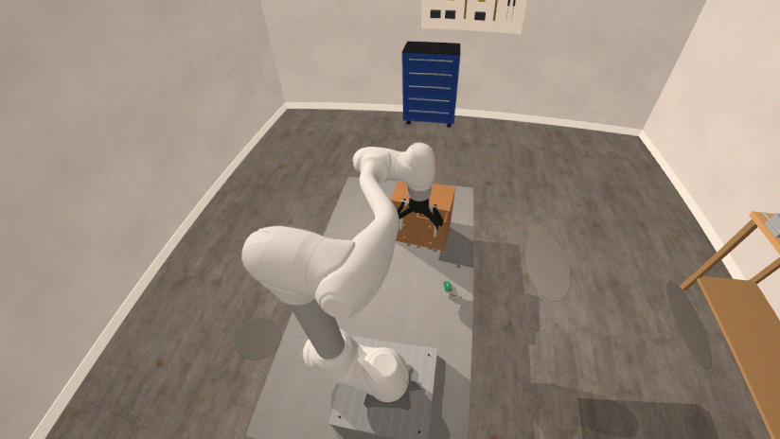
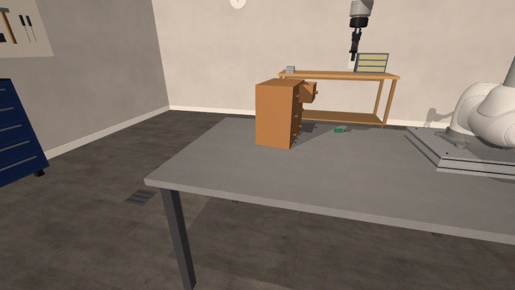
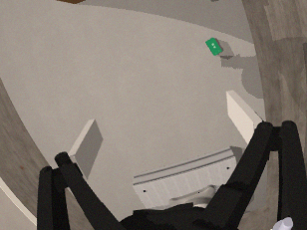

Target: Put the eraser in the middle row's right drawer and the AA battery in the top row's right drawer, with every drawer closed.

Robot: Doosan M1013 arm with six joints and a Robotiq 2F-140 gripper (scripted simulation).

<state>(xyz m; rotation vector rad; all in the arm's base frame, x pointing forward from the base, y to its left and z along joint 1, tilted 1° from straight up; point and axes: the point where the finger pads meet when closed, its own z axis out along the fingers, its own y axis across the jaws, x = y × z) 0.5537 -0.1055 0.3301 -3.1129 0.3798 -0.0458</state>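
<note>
1. Blue metal drawer cabinet (image 1: pixel 430 90) (image 2: pixel 17 133): on floor, behind chest.
2. Small orange-brown wooden chest (image 1: pixel 443 197) (image 2: pixel 274 115) (image 3: pixel 74 0): upright on table; top-row right drawer (image 1: pixel 425 219) (image 2: pixel 308 92) pulled out, contents hidden.
3. Small green block with light spots (image 1: pixel 447 286) (image 2: pixel 338 130) (image 3: pixel 214 46): on table, in front of chest; can't tell if eraser. AA battery location unclear.
4. Black two-finger gripper (image 1: pixel 418 226) (image 2: pixel 351 62) (image 3: pixel 161 116): wide open, higher than chest, out front.
</note>
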